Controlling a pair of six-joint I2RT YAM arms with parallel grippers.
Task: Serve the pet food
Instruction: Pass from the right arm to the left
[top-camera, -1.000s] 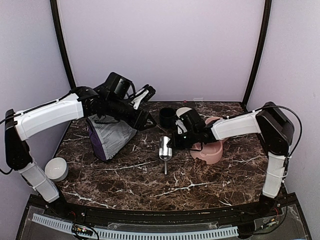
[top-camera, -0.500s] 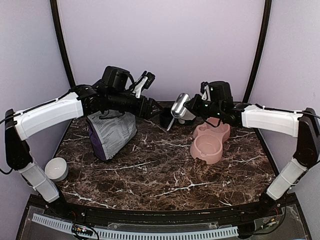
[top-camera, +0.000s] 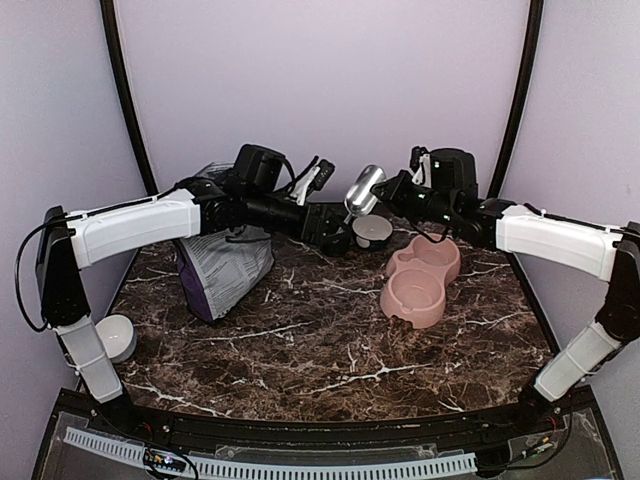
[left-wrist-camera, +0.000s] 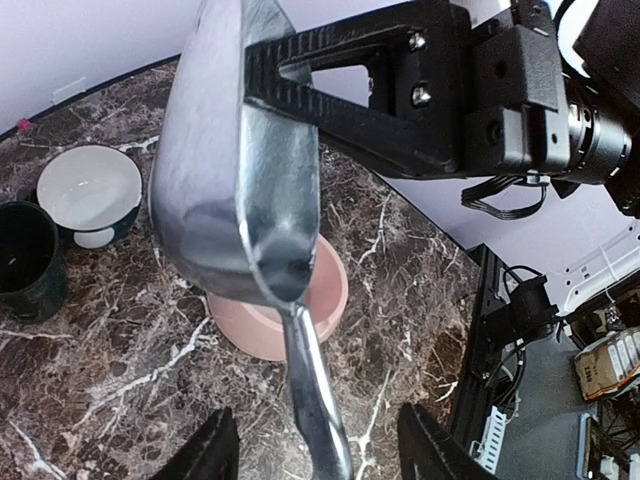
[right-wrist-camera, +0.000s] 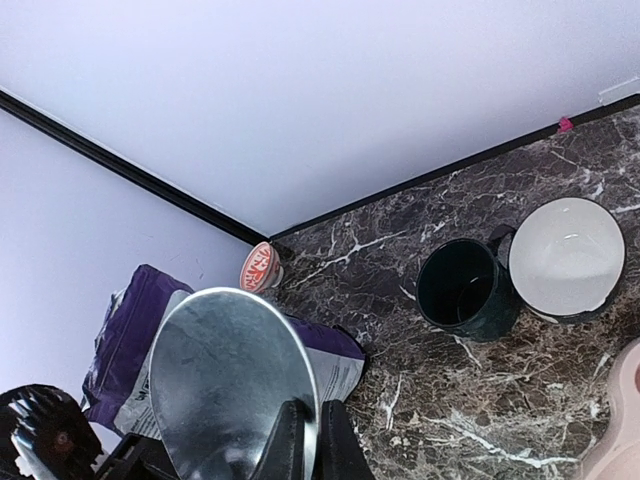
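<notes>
Marble table (top-camera: 300, 345) spread out under me, and the biggest thing on it is the purple-and-grey bag (top-camera: 225, 268), upright at the left beneath my left forearm, its top hidden behind that arm. The pet food itself does not show in any view. Over on the right, the pink double bowl (top-camera: 420, 283) sits below my right arm, its two wells in a row running from the front toward the back wall. Up in the air between my wrists hangs the metal scoop (top-camera: 363, 190). My right gripper (right-wrist-camera: 306, 445) is clamped hard on it at the bowl end, jaws all but touching. Its long axis runs steeply, bowl high and thin handle hanging free. My left gripper (left-wrist-camera: 320, 452) waits right below, jaws parted to a middling gap. In the left wrist view the handle drops between them and touches neither that I can see, though whether it is truly level with them I cannot tell. Beneath the scoop, at the back of the table, the white-lined bowl (top-camera: 373, 231) stands just beside the dark cup (right-wrist-camera: 462, 285). A small white dish (top-camera: 115, 337) sits at the near left, by my left arm's lower link. A little red-and-white can (right-wrist-camera: 261, 267) is tucked in the back corner behind the bag.
</notes>
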